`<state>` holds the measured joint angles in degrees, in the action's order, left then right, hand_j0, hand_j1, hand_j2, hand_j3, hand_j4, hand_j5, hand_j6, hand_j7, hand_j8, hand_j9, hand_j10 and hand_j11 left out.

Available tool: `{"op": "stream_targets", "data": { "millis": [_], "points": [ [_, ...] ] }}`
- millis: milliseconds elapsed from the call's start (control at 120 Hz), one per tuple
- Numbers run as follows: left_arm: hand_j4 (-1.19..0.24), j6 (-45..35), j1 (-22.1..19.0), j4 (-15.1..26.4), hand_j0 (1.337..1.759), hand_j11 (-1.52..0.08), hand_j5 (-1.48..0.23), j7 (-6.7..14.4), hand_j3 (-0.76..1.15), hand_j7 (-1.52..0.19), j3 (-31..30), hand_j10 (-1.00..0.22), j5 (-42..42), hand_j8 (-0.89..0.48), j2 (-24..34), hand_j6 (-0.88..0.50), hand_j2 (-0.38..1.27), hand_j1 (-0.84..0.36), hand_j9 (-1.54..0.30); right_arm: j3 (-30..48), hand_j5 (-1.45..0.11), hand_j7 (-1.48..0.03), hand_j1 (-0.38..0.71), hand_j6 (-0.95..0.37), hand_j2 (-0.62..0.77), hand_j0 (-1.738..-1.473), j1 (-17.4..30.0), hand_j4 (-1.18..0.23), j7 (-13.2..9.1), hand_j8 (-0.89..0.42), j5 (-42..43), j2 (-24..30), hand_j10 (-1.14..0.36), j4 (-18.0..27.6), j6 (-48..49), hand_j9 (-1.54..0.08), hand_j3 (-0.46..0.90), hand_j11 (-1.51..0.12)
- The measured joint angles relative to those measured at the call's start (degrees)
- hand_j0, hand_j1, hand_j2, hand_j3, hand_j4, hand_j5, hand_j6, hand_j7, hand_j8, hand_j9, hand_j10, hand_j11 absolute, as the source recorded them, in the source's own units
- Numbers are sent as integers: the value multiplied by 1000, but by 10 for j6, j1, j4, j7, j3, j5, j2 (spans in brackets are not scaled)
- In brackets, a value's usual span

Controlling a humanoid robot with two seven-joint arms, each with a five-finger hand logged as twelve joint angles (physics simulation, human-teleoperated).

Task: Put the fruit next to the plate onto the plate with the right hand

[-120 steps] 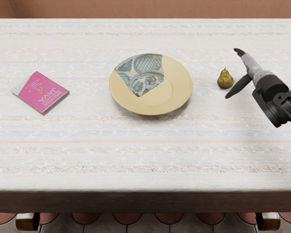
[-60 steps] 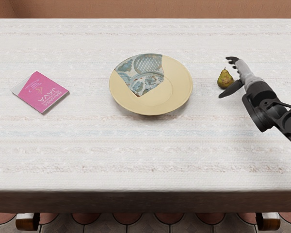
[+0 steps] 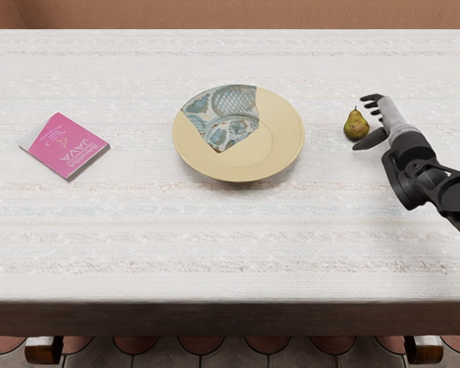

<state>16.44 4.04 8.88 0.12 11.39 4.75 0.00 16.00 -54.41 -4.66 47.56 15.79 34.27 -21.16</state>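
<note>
**A:** The pear [image 3: 356, 125] stands upright on the worktop [image 3: 215, 230], right of the plate [image 3: 280, 146] and clear of its rim.

**B:** The right robot hand [image 3: 386, 123] is just beside it, fingers spread apart, gripping nothing.

**A:** The risk?

**B:** It's small and rounded. One finger nudging before the thumb closes could tip it or roll it away.

**A:** Or a shallow pinch lets it slip mid-carry.

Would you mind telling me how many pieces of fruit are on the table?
1: a pear, right of the plate, just left of the open right hand.
</note>
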Motion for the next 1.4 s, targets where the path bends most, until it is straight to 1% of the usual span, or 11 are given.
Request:
{"op": "stream_targets", "data": {
  "millis": [142,433,758,917,925,933,1142,1192,1233,1400],
  "points": [
    [-20,0,0,0,1658,-26,-26,0,0,-26,0,-20,0,-20,0,-20,4,325,-26,-1,-408,-408,27,-315,-61,-1658,-1,-314,1,-315,0,-11,-314,-16,1,-408,0,-408],
    [-20,0,0,0,1658,-26,-26,0,0,-26,0,-20,0,-20,0,-20,4,325,-26,-1,-449,-449,64,-346,-68,-1658,-5,-346,7,-346,1,-28,-346,-21,9,-449,0,-449],
    [-20,0,1,0,1658,-26,-26,0,0,-26,0,-20,0,-20,0,-20,4,325,-26,-1,-553,-561,166,-437,-83,-1658,-5,-438,8,-343,2,-29,-383,-22,10,-558,-1,-560],
    [-20,0,2,0,1658,-26,-26,0,0,-26,-1,-20,0,-20,0,-20,4,325,-26,-1,-609,-621,221,-489,-91,-1658,-4,-487,8,-396,2,-28,-442,-22,10,-615,0,-618],
    [-20,0,3,0,1658,-26,-26,0,0,-26,-1,-20,0,-20,0,-20,4,325,-26,-1,-612,-624,223,-491,-90,-1658,-4,-489,8,-397,2,-28,-446,-22,10,-618,0,-621],
    [-20,0,3,0,1658,-26,-26,0,0,-26,-1,-20,0,-20,0,-20,4,325,-26,-1,-616,-627,223,-493,-53,-1658,-4,-491,8,-388,2,-28,-438,-22,10,-623,0,-626],
    [-20,0,3,0,1658,-26,-26,0,0,-26,-1,-20,0,-20,0,-20,4,325,-26,-1,-672,-696,270,-551,-23,-1655,-2,-554,8,-388,4,-27,-439,-22,11,-694,-1,-704],
    [-20,0,3,0,1658,-26,-26,0,0,-26,0,-20,0,-20,0,-20,4,325,-26,0,-686,-716,288,-554,52,-1655,-2,-574,8,-383,5,-26,-433,-22,11,-714,0,-727],
    [-20,0,3,0,1658,-26,-26,0,0,-26,0,-20,0,-20,0,-20,4,325,-26,0,-701,-731,294,-559,85,-1654,-2,-586,8,-372,5,-26,-439,-22,11,-725,-1,-737],
    [-20,0,3,0,1658,-26,-26,0,0,-26,0,-20,0,-20,0,-20,4,325,-26,-1,-742,-785,299,-553,108,-1653,-2,-635,8,-369,5,-26,-425,-22,13,-764,-1,-779]
  ]
}}
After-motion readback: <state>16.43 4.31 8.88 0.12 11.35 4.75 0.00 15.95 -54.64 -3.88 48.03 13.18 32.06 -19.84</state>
